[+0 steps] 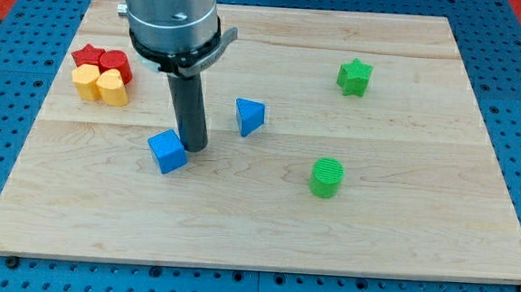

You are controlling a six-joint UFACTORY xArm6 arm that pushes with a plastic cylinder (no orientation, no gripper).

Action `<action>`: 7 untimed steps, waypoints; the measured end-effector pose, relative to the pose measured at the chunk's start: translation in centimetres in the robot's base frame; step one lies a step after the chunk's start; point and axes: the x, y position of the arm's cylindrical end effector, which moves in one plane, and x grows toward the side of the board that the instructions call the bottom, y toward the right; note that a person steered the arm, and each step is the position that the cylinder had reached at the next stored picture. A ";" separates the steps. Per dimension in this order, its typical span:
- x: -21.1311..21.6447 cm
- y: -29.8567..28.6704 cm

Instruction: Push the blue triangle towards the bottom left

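The blue triangle (250, 116) lies on the wooden board (401, 218), a little above the middle. My tip (195, 148) rests on the board to the lower left of the triangle, with a clear gap between them. The tip touches or nearly touches the right side of a blue cube (168, 151), which lies at the view's left of the rod.
Two red blocks (102, 62) and two yellow blocks (101, 86) cluster at the upper left. A green star (354, 77) lies at the upper right. A green cylinder (326, 177) lies right of centre. The arm's grey body (170, 18) hangs over the board's top.
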 end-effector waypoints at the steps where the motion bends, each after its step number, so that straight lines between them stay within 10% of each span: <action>1: -3.7 0.0; 3: -8.2 4.7; 7: 0.6 8.2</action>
